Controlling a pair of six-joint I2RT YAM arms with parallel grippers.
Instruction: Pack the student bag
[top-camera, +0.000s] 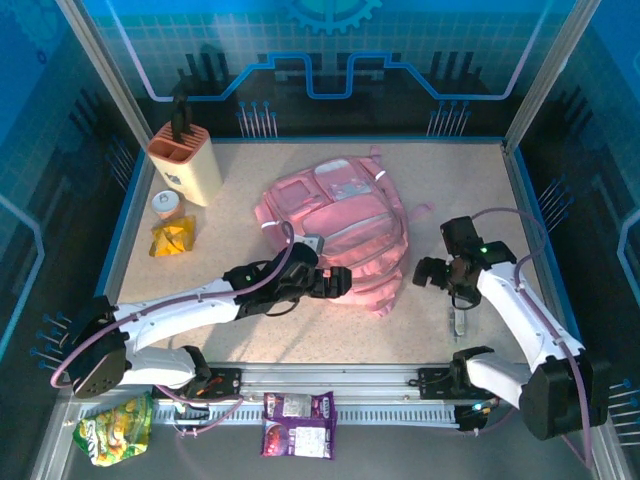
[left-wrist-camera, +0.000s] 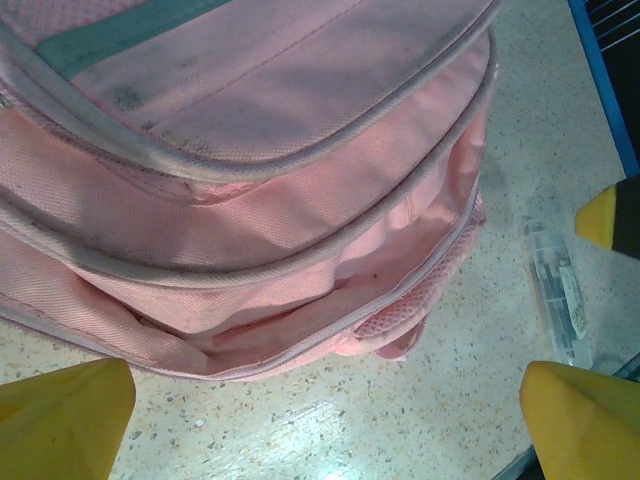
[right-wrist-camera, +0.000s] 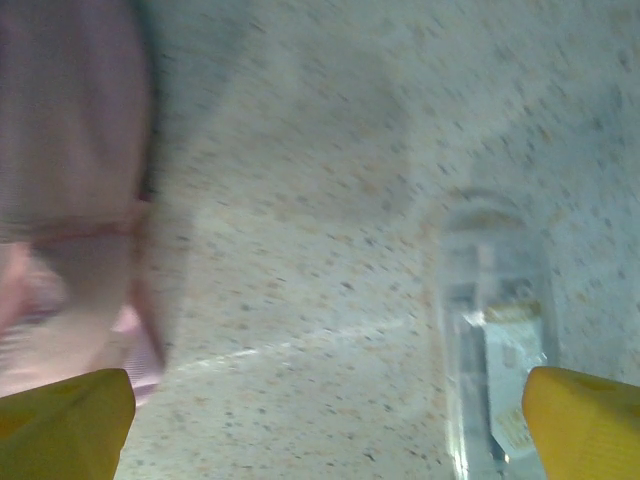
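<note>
Arms reached in from the near edge. The left arm (top-camera: 190, 310) lay low, stretched across the speckled table (top-camera: 480, 180). Its left gripper (top-camera: 335, 282) sat at the near side of the student bag (top-camera: 335, 225), yellow-tipped fingers spread wide and holding nothing. The right arm (top-camera: 520, 310) was bent, and the right gripper (top-camera: 430, 272), just right of the bag, was likewise spread and empty. The bag, soft pink woven fabric with piped seams, lay flat mid-table. A clear plastic packet (top-camera: 458, 322) lay near the right gripper, its contents too blurred to make out.
</note>
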